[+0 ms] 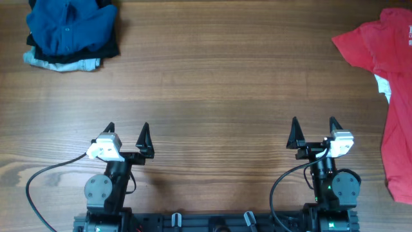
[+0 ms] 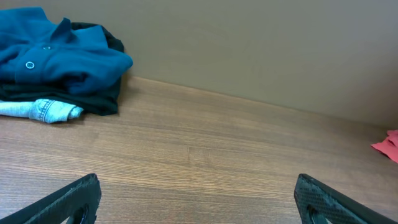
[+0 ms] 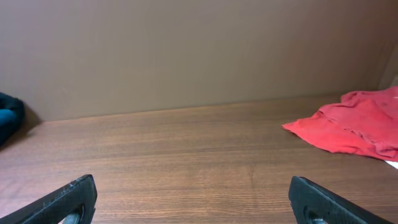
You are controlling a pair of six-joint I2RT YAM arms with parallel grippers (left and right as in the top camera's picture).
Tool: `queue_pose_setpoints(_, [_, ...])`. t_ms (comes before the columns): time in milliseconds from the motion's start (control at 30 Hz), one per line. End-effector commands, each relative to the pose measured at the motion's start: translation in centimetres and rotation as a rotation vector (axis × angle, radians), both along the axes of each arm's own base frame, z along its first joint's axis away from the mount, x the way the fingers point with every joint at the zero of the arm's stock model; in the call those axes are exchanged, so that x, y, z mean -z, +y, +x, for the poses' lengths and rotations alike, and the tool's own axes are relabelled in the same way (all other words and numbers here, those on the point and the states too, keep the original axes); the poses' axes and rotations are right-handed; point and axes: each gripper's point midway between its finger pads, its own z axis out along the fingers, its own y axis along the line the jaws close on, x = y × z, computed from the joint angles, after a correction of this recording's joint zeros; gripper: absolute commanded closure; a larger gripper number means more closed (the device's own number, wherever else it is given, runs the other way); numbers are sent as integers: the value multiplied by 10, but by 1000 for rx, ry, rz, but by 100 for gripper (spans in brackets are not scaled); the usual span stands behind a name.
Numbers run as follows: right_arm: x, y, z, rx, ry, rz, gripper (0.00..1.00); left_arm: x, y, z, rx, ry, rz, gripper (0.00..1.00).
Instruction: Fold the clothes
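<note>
Your red T-shirt (image 1: 386,45) lies crumpled along the right edge of the wooden desk (image 1: 212,84), running from the far right corner toward the near side and partly out of the overhead view, with a bit of white showing at its inner border. Neither arm touches it. Your right gripper (image 1: 313,129) sits near the front edge, just left of the shirt, jaws spread wide and holding nothing. Your left gripper (image 1: 127,132) is level with it toward the left side, jaws likewise apart and empty. At the far left corner sits a pile of folded clothes (image 1: 71,29), with a blue buttoned shirt (image 2: 56,62) on top, a black garment under it and pale denim (image 2: 43,111) lowest.
</note>
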Motion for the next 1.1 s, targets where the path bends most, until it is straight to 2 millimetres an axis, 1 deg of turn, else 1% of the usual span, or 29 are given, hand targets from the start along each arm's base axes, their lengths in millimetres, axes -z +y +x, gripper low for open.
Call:
queue_pose_setpoints(0, [-1,-7,0,41,-6,-28,0,2,3,0,-13,1,16,0])
queue_pose_setpoints(33, [-5,-7,0,41,-21,-37,0,2,3,0,-13,1,16,0])
queue_pose_setpoints(67, [-12,0,0,-1,-51,25,0,2,3,0,-13,1,16,0])
queue_pose_setpoints(133, [-6,20,-2,-121,-4,243,0,2,3,0,-13,1,16,0])
queue_pose_setpoints(167, [-6,23,-2,-138,11,360,0,2,3,0,-13,1,16,0])
queue_pose_setpoints(200, [-5,27,-3,-160,38,524,0,2,3,0,-13,1,16,0])
queue_pose_setpoints(233, [-9,32,-4,-190,39,622,0,2,3,0,-13,1,16,0])
queue_pose_setpoints(267, [-18,39,-6,-241,16,594,0,2,3,0,-13,1,16,0])
queue_pose_setpoints(300, [-31,48,-10,-313,-32,536,0,2,3,0,-13,1,16,0])
queue_pose_setpoints(333, [-65,58,-21,-401,-170,430,0,2,3,0,-13,1,16,0])
queue_pose_setpoints(367, [-82,56,-25,-395,-224,402,0,2,3,0,-13,1,16,0])
queue_pose_setpoints(400, [-101,50,-27,-357,-268,360,0,2,3,0,-13,1,16,0])
queue_pose_setpoints(467, [-114,43,-24,-313,-273,347,0,2,3,0,-13,1,16,0])
queue_pose_setpoints(533, [-122,43,-17,-302,-248,324,0,2,3,0,-13,1,16,0])
queue_pose_setpoints(600, [-131,42,1,-280,-199,245,0,2,3,0,-13,1,16,0])
queue_pose_setpoints(633, [-139,39,18,-250,-145,200,0,2,3,0,-13,1,16,0])
queue_pose_setpoints(700, [-146,35,51,-213,12,166,0,2,3,0,-13,1,16,0])
queue_pose_setpoints(800, [-144,34,83,-199,242,146,0,2,3,0,-13,1,16,0])
queue_pose_setpoints(867, [-136,33,110,-185,418,178,0,2,3,0,-13,1,16,0])
queue_pose_setpoints(933, [-128,40,118,-222,470,193,0,2,3,0,-13,1,16,0])
queue_pose_setpoints(967, [-125,43,118,-244,480,199,0,2,3,0,-13,1,16,0])
queue_pose_setpoints(1067, [-131,44,119,-249,457,196,0,2,3,0,-13,1,16,0])
